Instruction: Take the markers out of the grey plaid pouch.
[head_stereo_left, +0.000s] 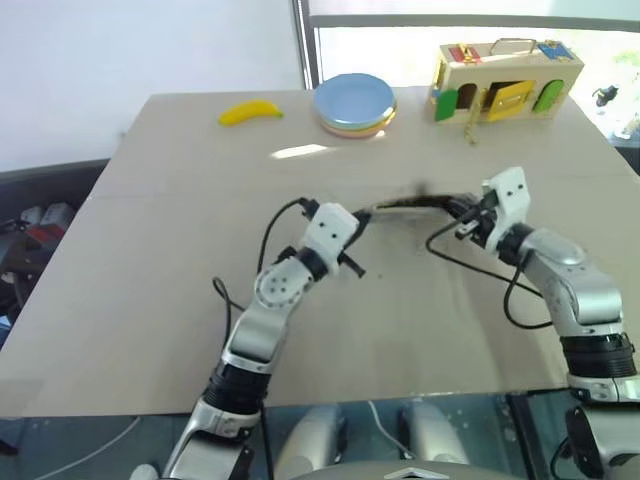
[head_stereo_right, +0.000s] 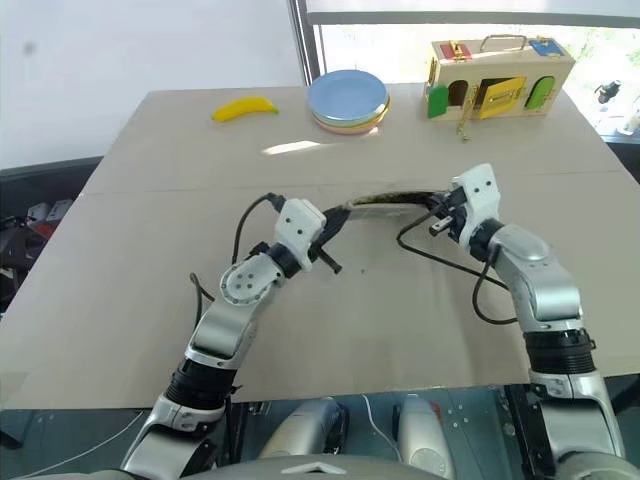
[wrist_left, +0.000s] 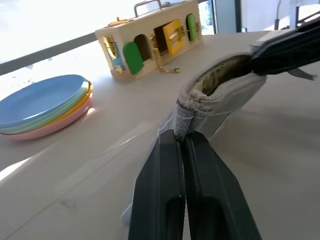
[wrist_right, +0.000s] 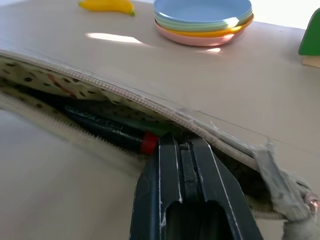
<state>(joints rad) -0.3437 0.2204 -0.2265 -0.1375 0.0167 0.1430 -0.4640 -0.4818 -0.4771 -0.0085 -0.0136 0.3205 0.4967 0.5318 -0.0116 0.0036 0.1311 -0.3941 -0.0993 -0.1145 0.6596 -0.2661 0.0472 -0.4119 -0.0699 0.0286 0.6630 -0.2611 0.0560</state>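
Inside the grey plaid pouch (wrist_right: 95, 95), the right pincer (wrist_right: 182, 150) sits closed by a marker (wrist_right: 107, 129) (print unreadable).

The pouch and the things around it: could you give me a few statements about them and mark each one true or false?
1. The left gripper pinches one end of the grey plaid pouch. True.
2. The pouch is zipped shut. False: its mouth gapes open, showing the lining.
3. A black marker with a red end lies inside the pouch. True.
4. The right gripper is far from the pouch, over the banana. False: it is shut, with its fingers at the pouch's opening, beside the marker's red end.
5. The stack of plates has a blue one on top. True.
6. The wooden latch box stands between the two arms. False: it stands at the table's far edge.
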